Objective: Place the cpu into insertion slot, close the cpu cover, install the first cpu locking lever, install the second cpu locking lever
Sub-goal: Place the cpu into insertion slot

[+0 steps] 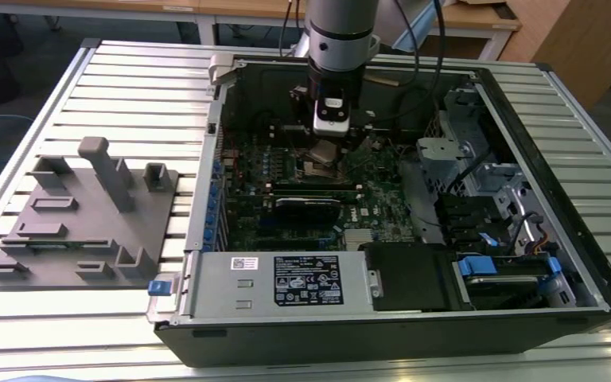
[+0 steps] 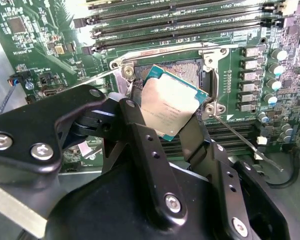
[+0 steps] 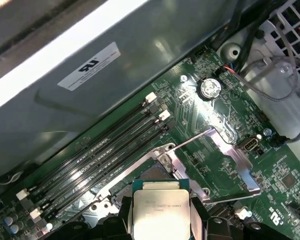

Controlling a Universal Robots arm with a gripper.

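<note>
While the black two-fingered gripper [image 2: 162, 116] clamps it by two opposite edges, the small flat square cpu [image 2: 172, 97] with its dull silver-grey metal top hangs over the insertion slot [image 2: 186, 67], a square dark-centred socket with a silvery metal rim. In the second wrist view the chip sits askew to that rim and covers part of the dark centre; whether it touches the socket I cannot tell. In the first wrist view the cpu [image 3: 160, 212] lies between the black fingers [image 3: 121, 222], with the insertion slot [image 3: 152, 175] just beyond it. The cpu cover [image 3: 235, 161], a thin silvery square metal frame with a large window, is swung open to one side of the socket. A thin silvery wire lever [image 2: 240, 137] angles away from one corner of the socket. Long narrow black memory slots [image 3: 105, 150] run just beside the socket on the green motherboard [image 3: 200, 110], and a round silver coin battery [image 3: 210, 87] sits farther out. In the exterior view the gripper [image 1: 327, 151] reaches down into the open black computer case [image 1: 391, 342], which lies on a slatted metal table [image 1: 125, 79]. A grey moulded fixture tray [image 1: 83, 215] rests beside the case, at the exterior view's left.
</note>
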